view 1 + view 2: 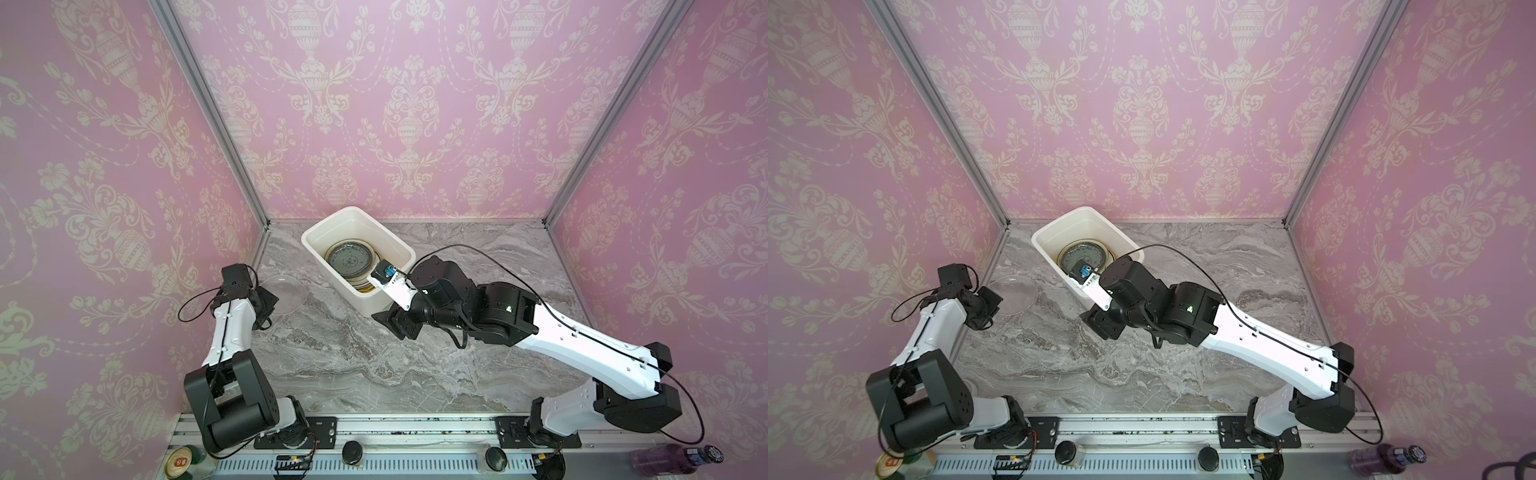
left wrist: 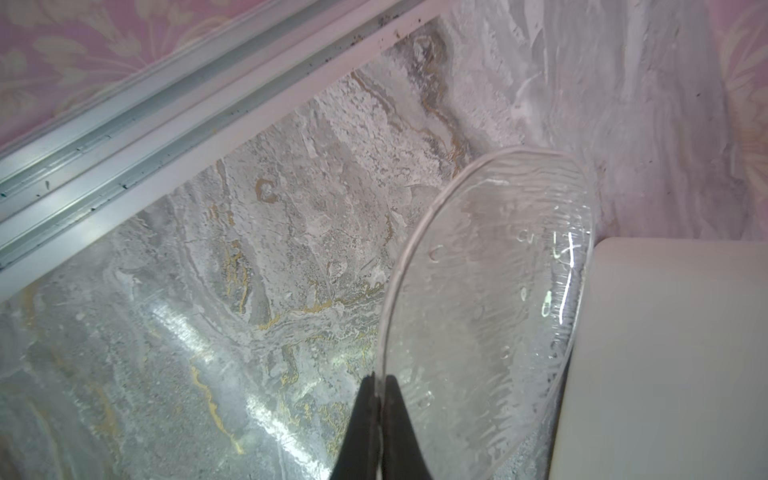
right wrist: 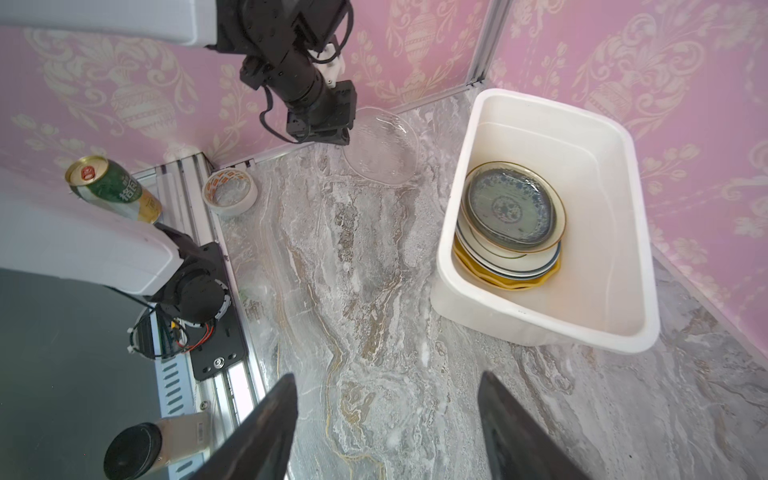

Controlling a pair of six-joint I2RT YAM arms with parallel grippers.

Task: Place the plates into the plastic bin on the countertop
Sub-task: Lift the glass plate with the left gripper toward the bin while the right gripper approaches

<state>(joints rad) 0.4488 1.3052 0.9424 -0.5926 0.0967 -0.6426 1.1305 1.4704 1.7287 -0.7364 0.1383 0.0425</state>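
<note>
A clear glass plate (image 1: 287,294) (image 2: 486,291) (image 3: 380,149) sits tilted at the left of the countertop (image 1: 374,365), close to the wall rail. My left gripper (image 2: 380,380) (image 1: 266,300) is shut on its rim. The white plastic bin (image 1: 306,242) (image 1: 1037,241) (image 3: 540,328) stands at the back middle, and its wall (image 2: 665,353) is right beside the glass plate. Inside lies a stack of plates (image 1: 349,262) (image 3: 511,208) with a teal patterned one on top. My right gripper (image 3: 386,378) (image 1: 397,326) hangs open and empty above the countertop in front of the bin.
A tape roll (image 3: 230,193) lies in the front left corner of the countertop. A green can (image 3: 112,187) (image 1: 183,461), a black-lidded jar (image 3: 133,451) and a purple bottle (image 1: 669,457) stand past the front rail (image 1: 374,432). Pink walls close three sides.
</note>
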